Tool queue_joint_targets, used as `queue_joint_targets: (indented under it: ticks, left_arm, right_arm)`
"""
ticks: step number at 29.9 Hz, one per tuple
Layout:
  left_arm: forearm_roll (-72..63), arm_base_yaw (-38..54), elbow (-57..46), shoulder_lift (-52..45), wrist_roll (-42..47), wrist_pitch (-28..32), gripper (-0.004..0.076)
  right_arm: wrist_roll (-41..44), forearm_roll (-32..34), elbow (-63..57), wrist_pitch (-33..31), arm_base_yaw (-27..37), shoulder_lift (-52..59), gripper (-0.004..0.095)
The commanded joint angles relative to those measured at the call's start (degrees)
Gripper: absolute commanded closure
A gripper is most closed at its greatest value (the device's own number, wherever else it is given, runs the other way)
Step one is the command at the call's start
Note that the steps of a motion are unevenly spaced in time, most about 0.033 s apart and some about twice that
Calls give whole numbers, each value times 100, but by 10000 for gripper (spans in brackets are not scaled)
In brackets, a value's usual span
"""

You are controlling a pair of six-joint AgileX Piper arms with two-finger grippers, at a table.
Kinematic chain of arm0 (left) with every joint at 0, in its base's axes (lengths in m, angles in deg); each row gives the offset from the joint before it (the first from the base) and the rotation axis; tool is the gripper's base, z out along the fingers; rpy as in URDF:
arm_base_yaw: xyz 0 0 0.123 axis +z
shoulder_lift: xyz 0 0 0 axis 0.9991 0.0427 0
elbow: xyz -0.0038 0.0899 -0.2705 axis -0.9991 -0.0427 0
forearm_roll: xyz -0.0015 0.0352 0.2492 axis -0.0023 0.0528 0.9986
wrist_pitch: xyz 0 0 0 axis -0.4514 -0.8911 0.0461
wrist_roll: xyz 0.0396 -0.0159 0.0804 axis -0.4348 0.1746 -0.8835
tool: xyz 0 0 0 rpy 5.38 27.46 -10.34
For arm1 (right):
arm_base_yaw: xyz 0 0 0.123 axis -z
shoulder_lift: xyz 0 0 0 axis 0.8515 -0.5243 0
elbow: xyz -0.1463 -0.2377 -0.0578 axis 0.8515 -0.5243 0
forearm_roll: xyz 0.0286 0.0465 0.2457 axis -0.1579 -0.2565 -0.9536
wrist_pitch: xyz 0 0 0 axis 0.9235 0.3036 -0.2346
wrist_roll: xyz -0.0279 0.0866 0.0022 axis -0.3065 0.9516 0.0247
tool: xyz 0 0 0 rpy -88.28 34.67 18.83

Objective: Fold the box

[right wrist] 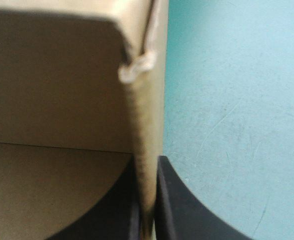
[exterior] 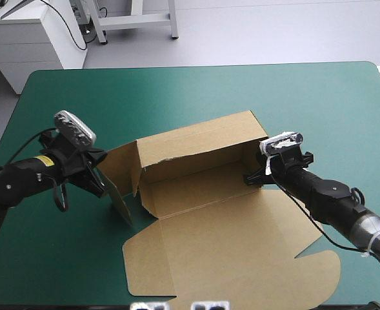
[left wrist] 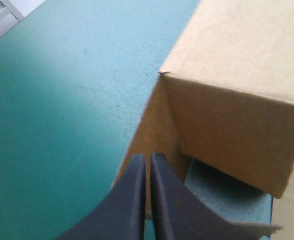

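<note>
High view: the box (exterior: 202, 187) sits mid-bench on the teal-green bench (exterior: 177, 84). Its far wall and right end wall are raised, its left end flaps are splayed outward and its lid (exterior: 228, 258) lies flat toward the near edge; the left gripper (exterior: 101, 177) is at the left flap and the right gripper (exterior: 254, 175) at the right wall. Left wrist view: the left gripper (left wrist: 147, 159) is all but closed, holding nothing, in front of a brown flap beside the box's corner. Right wrist view: the right gripper (right wrist: 147, 165) is clamped on the upright wall edge. Assessed as roughly half formed, with the left end still to be raised and tucked.
</note>
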Motion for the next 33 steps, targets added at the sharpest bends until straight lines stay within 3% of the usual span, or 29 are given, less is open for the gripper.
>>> queue_joint_targets:
  ticks: [1,6,12,23,27,33]
  left_arm:
    - [-1331,1134,178,-42,-692,206,710]
    - [-2914,2797,156,434,-1041,-291,710]
    - [-4542,3894,156,1512,-1090,-1142,710]
    - [-5215,3941,116,2073,-1540,-1517,713]
    - [-5215,3941,116,2073,-1554,-1508,713]
    - [-5215,3930,116,2073,-1562,-1485,713]
  right_arm:
    - [45,-82,195,-83,9,145,928]
    - [150,-82,195,-63,9,121,928]
    - [165,-195,195,0,9,-168,928]
    - [608,-315,244,75,179,-534,928]
    - [594,235,312,-719,539,-604,928]
    - [1590,1239,374,-1512,1210,-693,928]
